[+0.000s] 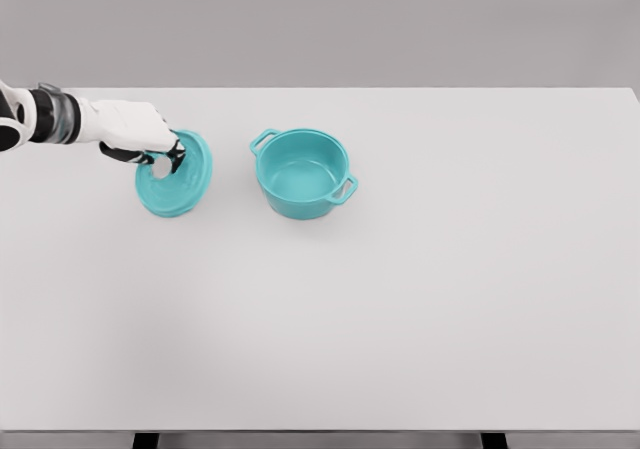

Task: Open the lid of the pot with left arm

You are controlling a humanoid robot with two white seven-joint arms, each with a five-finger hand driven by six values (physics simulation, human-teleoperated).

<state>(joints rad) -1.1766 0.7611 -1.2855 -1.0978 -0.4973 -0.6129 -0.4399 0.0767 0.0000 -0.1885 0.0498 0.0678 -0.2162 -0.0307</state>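
A teal pot (301, 173) with two side handles stands uncovered on the white table (420, 299), a little left of the middle. Its teal lid (180, 179) is off to the left of the pot, tilted with its top facing left. My left hand (160, 156) comes in from the left edge and is shut on the lid's silver knob (161, 168). The lid's lower rim is at or just above the tabletop; I cannot tell if it touches. The right arm is out of sight.
The white table reaches from edge to edge of the view, with its far edge near the top and its front edge at the bottom. A grey wall is behind it.
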